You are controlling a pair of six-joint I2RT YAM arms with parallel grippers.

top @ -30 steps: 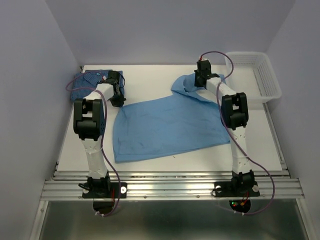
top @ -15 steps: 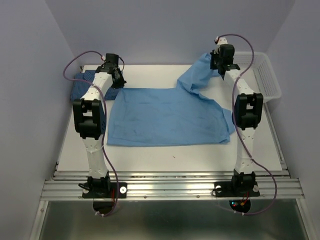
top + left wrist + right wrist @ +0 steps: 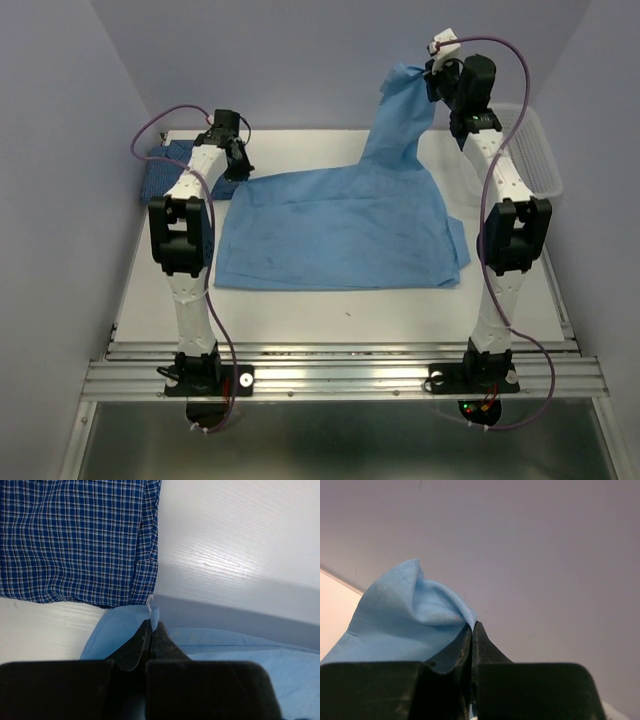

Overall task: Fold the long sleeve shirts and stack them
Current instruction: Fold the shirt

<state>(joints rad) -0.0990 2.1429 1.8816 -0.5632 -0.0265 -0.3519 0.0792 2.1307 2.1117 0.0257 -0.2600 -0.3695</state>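
Tabletop (image 3: 300, 300): light-blue shirt (image 3: 330, 235) spread flat mid-surface, far-right portion hanging from above. Checked shirt (image 3: 70, 535) lies at far-left corner, apparently folded. Basket (image 3: 535, 165) at far right.

Right tool (image 3: 472, 627): pressed together, pinching light-blue cloth high above tabletop.

Left tool (image 3: 151, 626): pressed together, pinching shirt's far-left corner a little above the surface, just beside checked shirt.

Step, judged: straightening or folding light-blue shirt. Next move calls for carrying lifted portion across body, right pinch kept, left corner let go.

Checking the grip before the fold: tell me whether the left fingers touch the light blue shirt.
Touching. The left wrist view shows the left fingers closed on a corner of the light blue shirt, cloth pinched between their tips.
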